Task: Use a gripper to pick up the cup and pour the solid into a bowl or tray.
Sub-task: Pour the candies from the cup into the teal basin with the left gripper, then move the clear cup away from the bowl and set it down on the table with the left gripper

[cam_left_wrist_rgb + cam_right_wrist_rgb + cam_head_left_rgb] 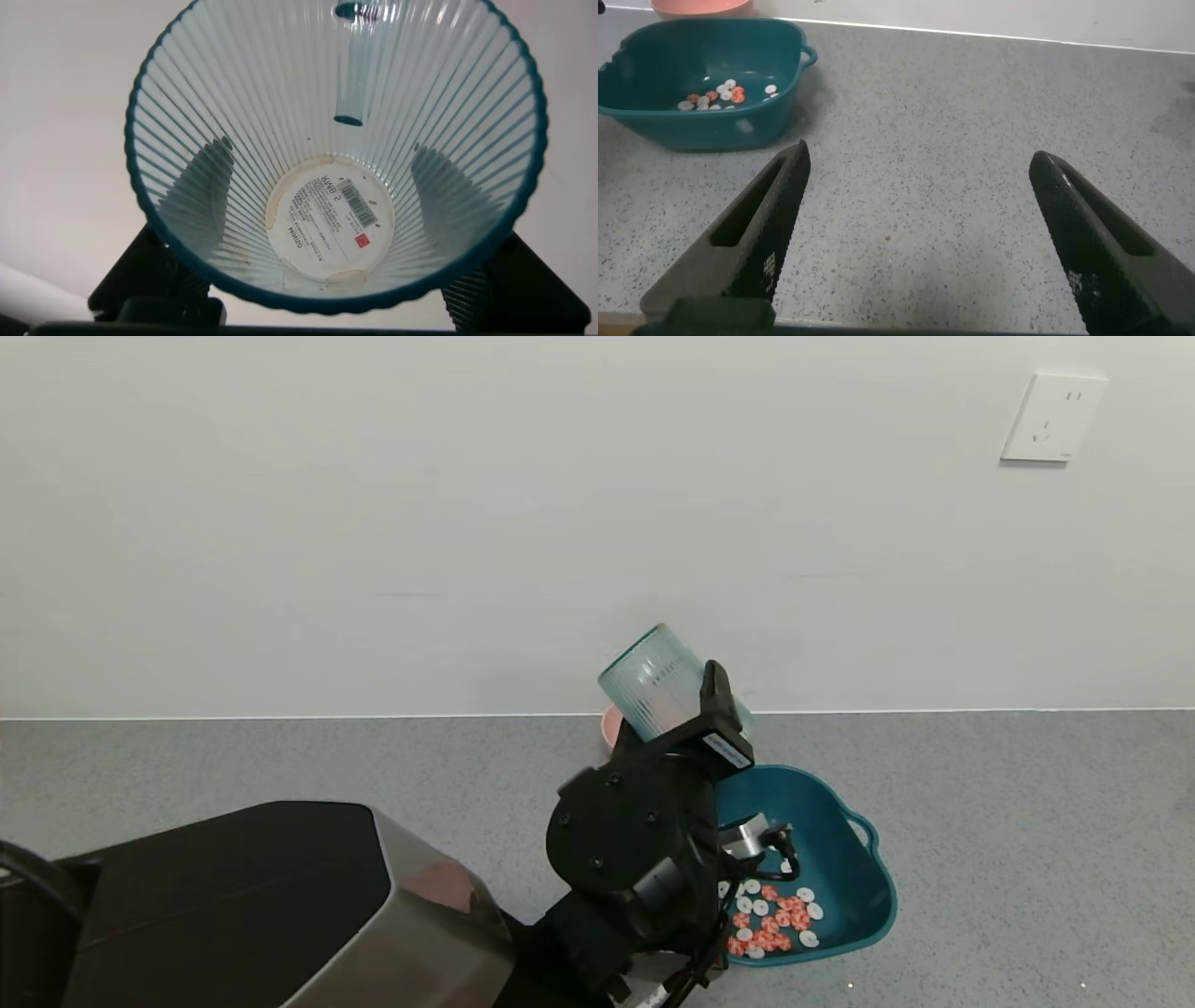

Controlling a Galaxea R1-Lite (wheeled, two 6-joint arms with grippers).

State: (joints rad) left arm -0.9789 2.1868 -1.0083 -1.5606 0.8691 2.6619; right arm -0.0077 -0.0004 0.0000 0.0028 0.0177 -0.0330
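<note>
So my left gripper [695, 723] is pinching the cup [658, 681], held up tilted over the far end of the teal tray [864, 887], looking empty inside. The white and orange pieces [770, 919] sit in the tray's near end. Right gripper [915, 243] hangs spread wide over the counter [971, 140], right of the tray.
</note>
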